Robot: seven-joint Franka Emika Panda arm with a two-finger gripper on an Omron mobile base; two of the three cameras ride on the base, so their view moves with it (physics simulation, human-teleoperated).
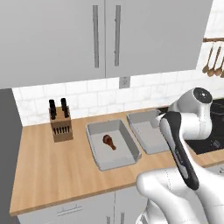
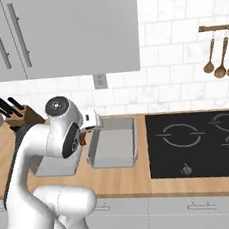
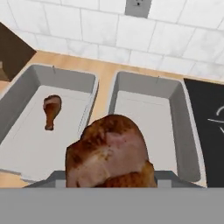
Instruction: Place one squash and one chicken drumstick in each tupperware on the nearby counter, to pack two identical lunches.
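Drumstick [image 3: 111,153] gripped in closed fingers, above near rim of empty right tupperware [image 3: 186,131] | other drumstick [image 3: 51,111] in left tupperware [image 3: 17,109], hand view 9 o'clock

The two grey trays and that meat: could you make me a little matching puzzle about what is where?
Things:
1. tray beside the knife block
2. tray beside the stovetop
3. second drumstick
4. knife block

Places or states:
A. holds nothing
B. clamped in the hand
C. has one drumstick lying in it
D. stands near the wall

Pairs: 1-C, 2-A, 3-B, 4-D
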